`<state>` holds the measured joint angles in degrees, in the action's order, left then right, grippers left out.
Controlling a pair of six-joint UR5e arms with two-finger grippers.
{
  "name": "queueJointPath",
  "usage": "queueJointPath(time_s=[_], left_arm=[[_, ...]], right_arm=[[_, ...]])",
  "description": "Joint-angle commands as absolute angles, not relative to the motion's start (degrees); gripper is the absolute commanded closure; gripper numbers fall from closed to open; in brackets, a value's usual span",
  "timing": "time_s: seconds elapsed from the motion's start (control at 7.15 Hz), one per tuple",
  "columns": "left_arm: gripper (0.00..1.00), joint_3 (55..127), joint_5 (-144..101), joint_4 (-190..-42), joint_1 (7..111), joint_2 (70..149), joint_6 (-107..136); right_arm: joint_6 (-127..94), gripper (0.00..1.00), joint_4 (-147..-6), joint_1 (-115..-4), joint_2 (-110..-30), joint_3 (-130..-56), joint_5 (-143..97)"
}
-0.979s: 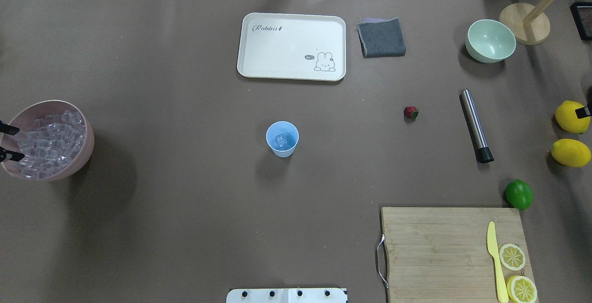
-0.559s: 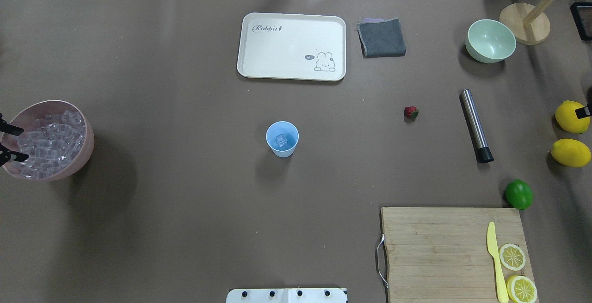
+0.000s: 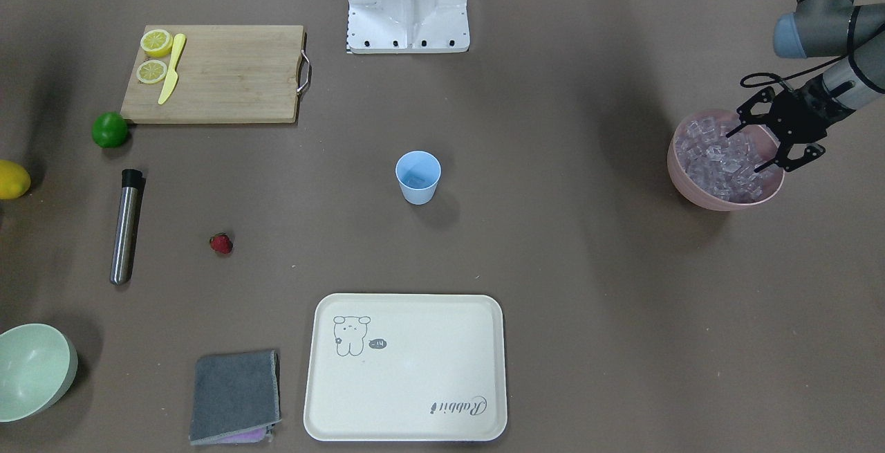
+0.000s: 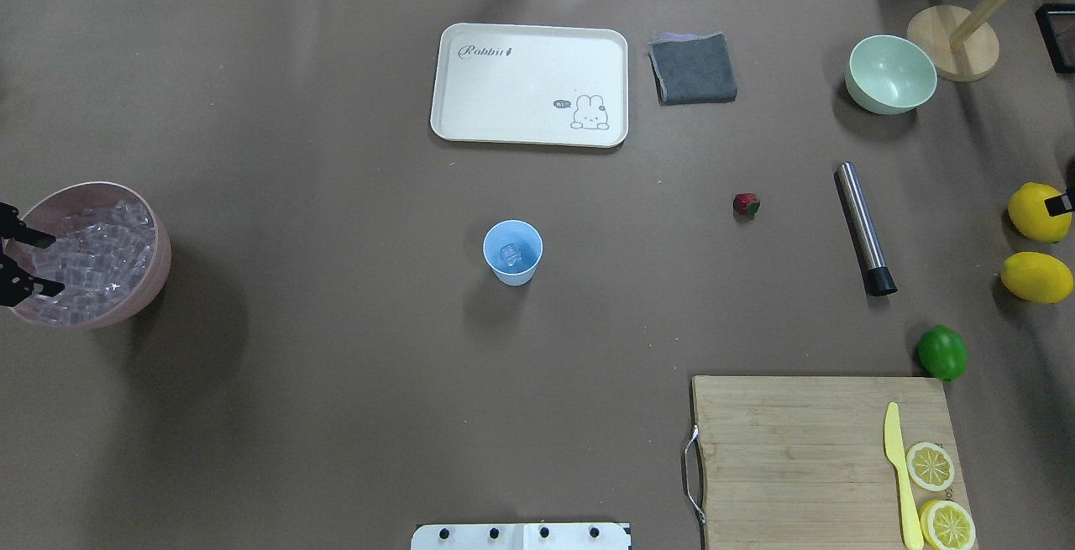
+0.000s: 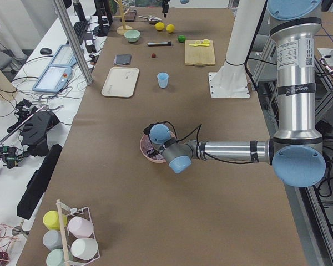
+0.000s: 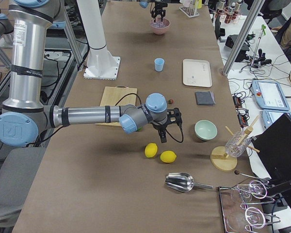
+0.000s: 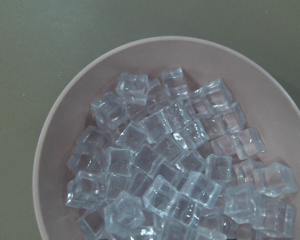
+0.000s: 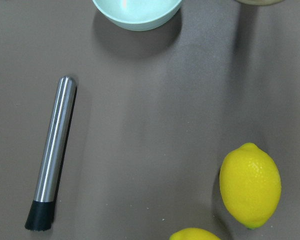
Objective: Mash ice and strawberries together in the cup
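Observation:
The light blue cup (image 4: 512, 252) stands upright mid-table with one ice cube (image 4: 510, 255) inside; it also shows in the front view (image 3: 417, 176). The strawberry (image 4: 746, 204) lies on the table to its right, apart from the cup. The pink bowl (image 4: 159, 273) at the far left is full of ice (image 7: 165, 165). My left gripper (image 4: 55, 264) is open and empty, its fingers spread just over the ice in the bowl (image 3: 691, 190). My right gripper (image 6: 167, 131) hovers over the lemons; only one fingertip (image 4: 1060, 201) shows from overhead, but it is open and empty.
A steel muddler (image 4: 865, 227) lies right of the strawberry. Two lemons (image 4: 1038, 212), a lime (image 4: 942, 353), a cutting board (image 4: 798, 449) with a knife and lemon slices, a pale green bowl (image 4: 890, 73), a cream tray (image 4: 529, 84) and a grey cloth (image 4: 693, 68) stand around.
My left gripper has edged a little further in over the pink bowl, still open. Nothing else has moved.

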<state>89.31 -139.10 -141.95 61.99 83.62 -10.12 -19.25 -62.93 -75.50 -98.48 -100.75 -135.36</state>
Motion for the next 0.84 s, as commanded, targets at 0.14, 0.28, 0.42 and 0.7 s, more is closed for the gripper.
queueJointPath(time_s=[0.14, 0.28, 0.42, 0.7], left_arm=[[0.18, 89.7, -138.9, -142.0, 61.8, 83.1, -10.2], [0.47, 90.0, -139.0, -141.9, 61.8, 83.0, -10.2], [0.99, 90.8, -139.2, -141.8, 61.8, 82.9, -9.8], [1.0, 91.1, -139.5, -141.5, 62.0, 82.8, -9.5]], right_arm=[[-19.2, 0.0, -62.8, -75.5, -98.4, -100.6, -135.4], [-19.2, 0.0, -62.8, -75.5, -98.4, -100.6, -135.4], [-19.2, 0.0, -62.8, -75.5, -98.4, -100.7, -135.4], [-19.2, 0.0, -62.8, -75.5, -98.4, -100.7, -135.4]])
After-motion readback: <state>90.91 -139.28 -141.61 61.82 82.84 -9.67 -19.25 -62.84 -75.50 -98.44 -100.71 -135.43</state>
